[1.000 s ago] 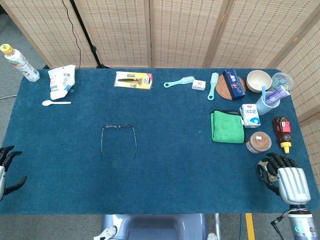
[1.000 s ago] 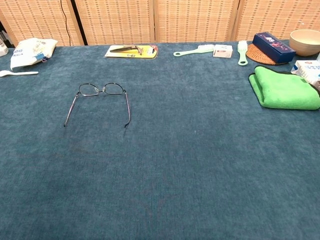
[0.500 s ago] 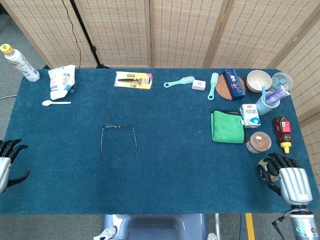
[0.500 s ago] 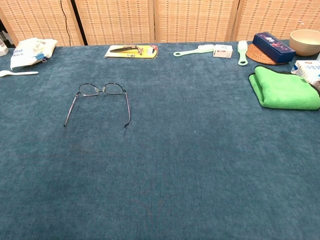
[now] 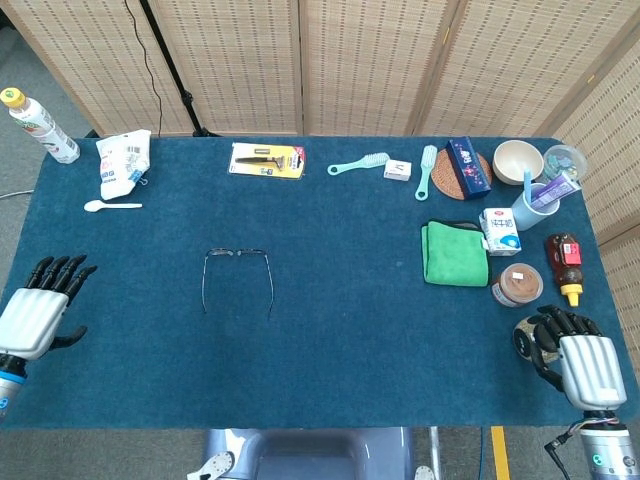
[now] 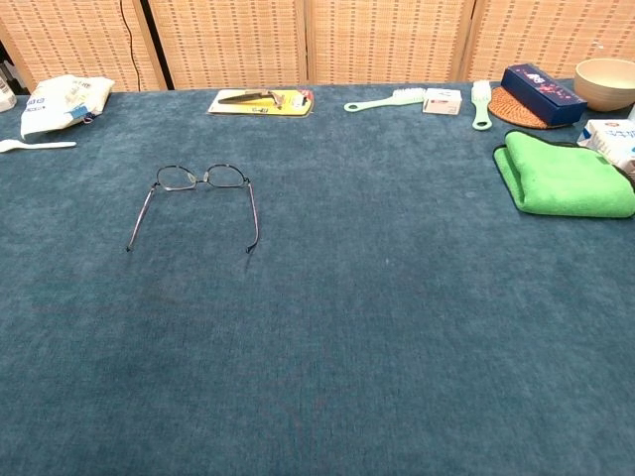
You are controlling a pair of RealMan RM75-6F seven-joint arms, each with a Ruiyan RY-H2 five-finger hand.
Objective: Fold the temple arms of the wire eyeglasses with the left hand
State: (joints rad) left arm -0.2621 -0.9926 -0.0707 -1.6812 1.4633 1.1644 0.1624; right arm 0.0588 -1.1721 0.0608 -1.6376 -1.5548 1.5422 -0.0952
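Left hand, fingers spread and empty at the tabletop's near-left edge, should reach right to the thin wire-framed eyeglasses lying open mid-left — pressing one temple inward, then the other — with only a white plastic spoon nearby, well clear.

Lower left of the head view: left hand, ribbed silver-grey back plate, black fingers. Lower right: right hand, same silver plate and black fingers, silver wrist with small teal ring light and thin black cable.
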